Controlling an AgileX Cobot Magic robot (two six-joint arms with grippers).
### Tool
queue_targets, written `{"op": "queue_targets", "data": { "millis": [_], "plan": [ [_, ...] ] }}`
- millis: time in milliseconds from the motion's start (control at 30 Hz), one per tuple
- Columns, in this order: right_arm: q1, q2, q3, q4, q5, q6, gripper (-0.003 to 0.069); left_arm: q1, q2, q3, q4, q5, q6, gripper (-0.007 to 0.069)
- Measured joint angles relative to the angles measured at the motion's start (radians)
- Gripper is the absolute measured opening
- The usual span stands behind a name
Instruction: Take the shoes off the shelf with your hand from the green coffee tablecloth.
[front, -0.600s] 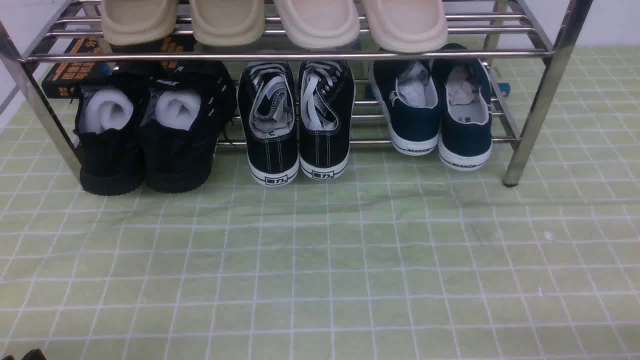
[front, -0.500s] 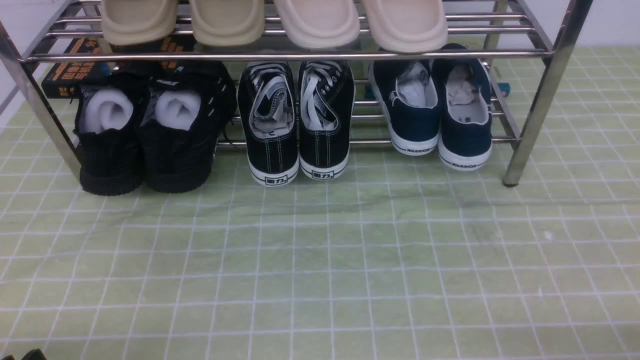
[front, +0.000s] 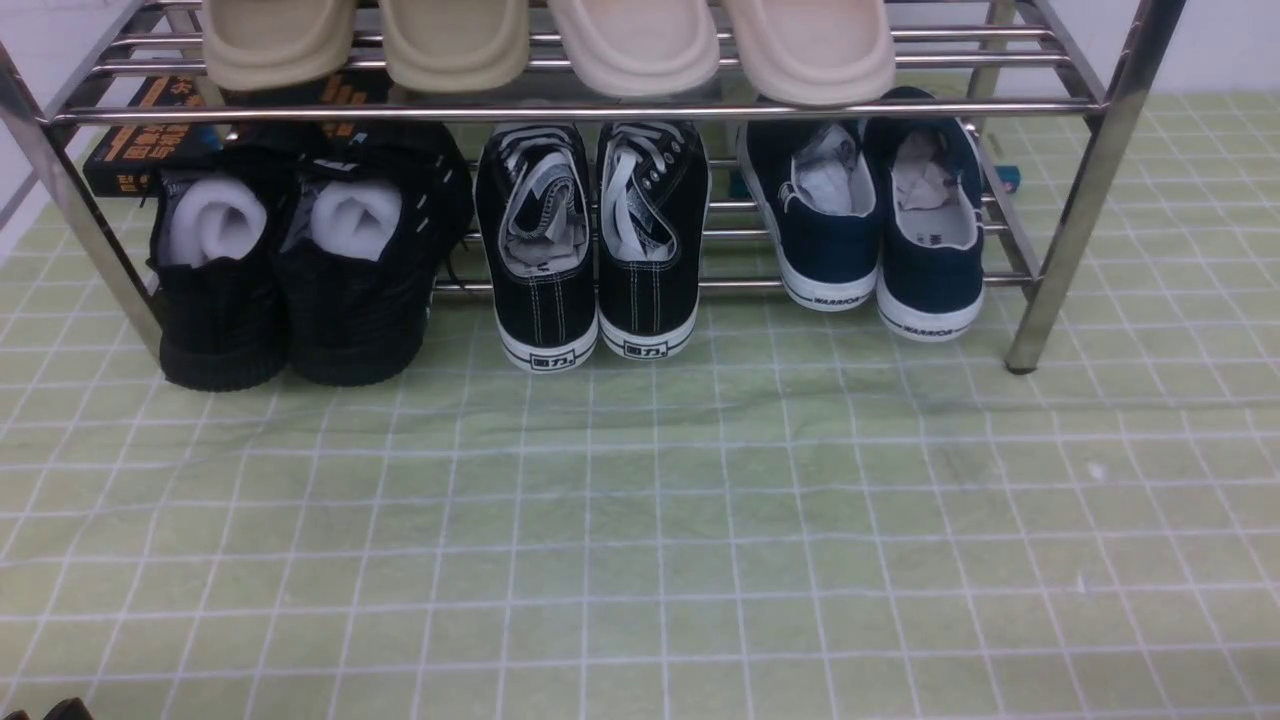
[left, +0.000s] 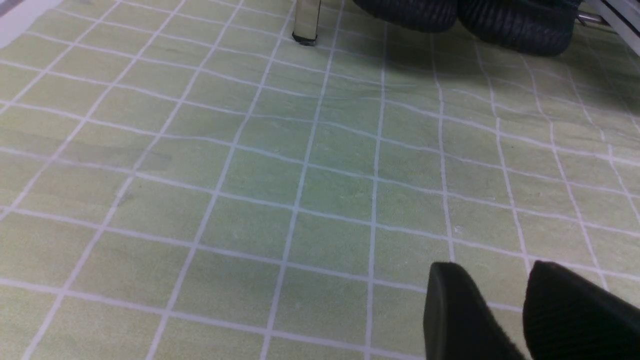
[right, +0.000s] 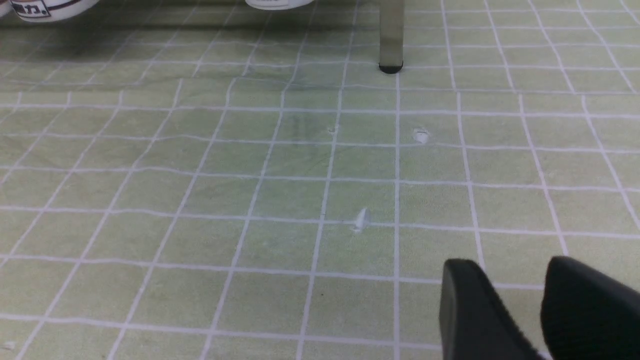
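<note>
Waiting at the right end of the shelf's (front: 600, 112) lower tier, the navy shoes (front: 830, 250) face heels toward us (paper stuffed inside), while our left fingers (left: 460, 310) and right fingers (right: 475, 310) hang parted and empty above the green tablecloth (front: 640, 520).

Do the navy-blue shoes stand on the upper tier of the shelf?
No, the navy-blue shoes stand on the lower tier of the shelf, at its right end, under the beige slippers.
</note>
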Motion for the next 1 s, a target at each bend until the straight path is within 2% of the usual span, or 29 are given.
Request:
{"op": "queue_targets", "data": {
  "millis": [400, 467, 633, 700, 733, 833, 1000],
  "plan": [
    [0.000, 0.000, 0.000, 0.010, 0.000, 0.000, 0.0237, 0.000, 0.000, 0.000, 0.000, 0.000, 0.000, 0.0240],
    [0.000, 0.000, 0.000, 0.079, -0.002, 0.025, 0.0237, 0.000, 0.000, 0.000, 0.000, 0.000, 0.000, 0.0240],
    [0.000, 0.000, 0.004, 0.405, 0.009, 0.121, 0.0237, 0.000, 0.000, 0.000, 0.000, 0.000, 0.000, 0.0240],
    [0.000, 0.000, 0.006, 0.493, 0.011, 0.129, 0.0237, 0.000, 0.000, 0.000, 0.000, 0.000, 0.000, 0.0240],
    [0.000, 0.000, 0.007, 0.493, 0.011, 0.130, 0.0237, 0.000, 0.000, 0.000, 0.000, 0.000, 0.000, 0.0240],
    [0.000, 0.000, 0.009, 0.600, 0.015, 0.134, 0.0237, 0.000, 0.000, 0.000, 0.000, 0.000, 0.000, 0.0240],
    [0.000, 0.000, 0.009, 0.622, 0.040, 0.125, 0.0234, 0.000, 0.000, 0.000, 0.000, 0.000, 0.000, 0.0240]
  ]
}}
